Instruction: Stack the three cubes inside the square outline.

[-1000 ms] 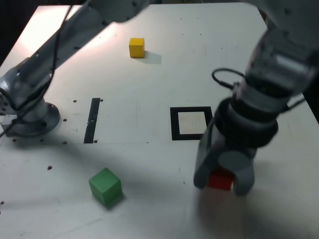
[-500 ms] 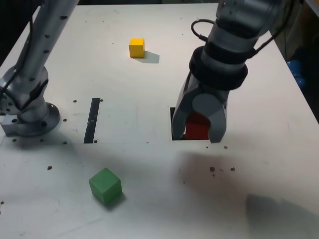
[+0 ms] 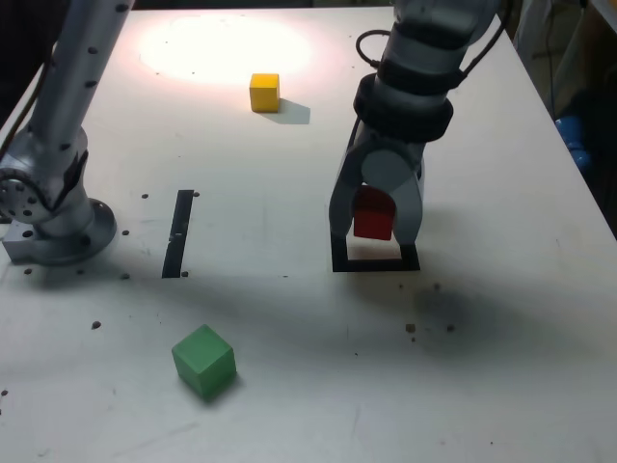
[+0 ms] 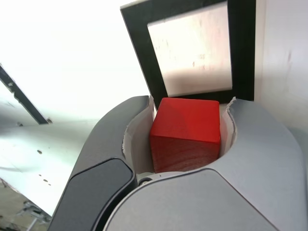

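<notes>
1. Thin black strip (image 3: 178, 233): well apart from the claw, on the exterior view's left; apparently no part of the stacking place.
2. Green cube (image 3: 204, 362): left on the surface (image 3: 289, 415), well apart from the claw, toward the exterior view's lower left; presumably reserved for a later layer.
3. Yellow cube (image 3: 264, 94): likewise on the surface, beyond the claw toward the exterior view's upper left.
4. Claw (image 3: 374, 231): red cube (image 3: 373, 210) pinched between both fingers by opposite sides, its top being left uncovered, probably so that it can be set down flat.
5. Square outline (image 3: 376, 265): partly hidden behind the claw; its white centre is seen unfilled in the wrist view. Fine alignment is probably required before release, since a crooked base could unsettle the stack.
</notes>
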`<control>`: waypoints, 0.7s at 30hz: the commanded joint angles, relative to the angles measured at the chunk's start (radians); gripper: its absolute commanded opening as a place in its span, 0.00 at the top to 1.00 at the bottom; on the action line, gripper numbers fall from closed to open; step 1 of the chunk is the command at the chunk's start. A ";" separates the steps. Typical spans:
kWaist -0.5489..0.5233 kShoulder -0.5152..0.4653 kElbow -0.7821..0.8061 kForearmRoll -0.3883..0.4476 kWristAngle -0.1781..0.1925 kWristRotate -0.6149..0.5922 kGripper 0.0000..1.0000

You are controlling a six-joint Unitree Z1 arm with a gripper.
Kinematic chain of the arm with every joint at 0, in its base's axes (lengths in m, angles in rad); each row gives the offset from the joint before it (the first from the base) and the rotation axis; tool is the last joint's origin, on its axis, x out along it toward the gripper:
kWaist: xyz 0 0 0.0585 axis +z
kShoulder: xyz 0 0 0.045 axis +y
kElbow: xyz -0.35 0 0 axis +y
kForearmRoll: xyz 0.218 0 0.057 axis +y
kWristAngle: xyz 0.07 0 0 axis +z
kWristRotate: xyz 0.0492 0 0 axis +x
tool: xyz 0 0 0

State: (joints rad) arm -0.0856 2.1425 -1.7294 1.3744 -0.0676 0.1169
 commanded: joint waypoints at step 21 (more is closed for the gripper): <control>0.068 0.028 0.096 -0.111 -0.030 0.047 0.71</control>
State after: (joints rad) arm -0.0194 2.1648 -1.6367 1.2661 -0.0950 0.1625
